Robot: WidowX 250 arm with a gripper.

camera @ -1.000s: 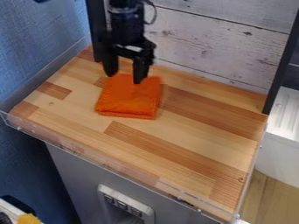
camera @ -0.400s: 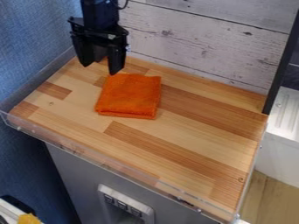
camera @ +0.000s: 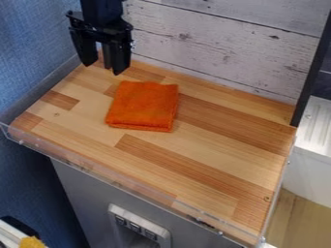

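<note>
Camera view: nearest, at the bottom left corner, is a small yellow thing [camera: 31, 242], and right of it a pale panel [camera: 143, 224] with a recess is set in the grey front; what the recess may hold, I cannot tell. Above runs a clear edging [camera: 77, 162] along the front of the wooden top [camera: 207, 150].

On that top, left of its middle and towards the back, lies an orange cloth [camera: 142, 106], folded into a flat, roughly square pad, its layers showing along the near edge. It should be light, soft and limp, with little risk of slipping or breaking; the likelier trouble is a pinch that takes only the upper layer and lets the fold fall open. A corner or the layered near edge looks the best place to take hold, with the fingers low enough to catch the whole stack.

To the right, beyond the dark post [camera: 310, 72], stands a white ribbed unit [camera: 313, 169], possibly a basin; I cannot make out anything in it.

Farther back, the gripper [camera: 102, 69] hangs over the far left corner, apart from the cloth, its fingers spread well open with nothing in their hold. Behind rises the whitewashed plank wall [camera: 226, 53].
</note>
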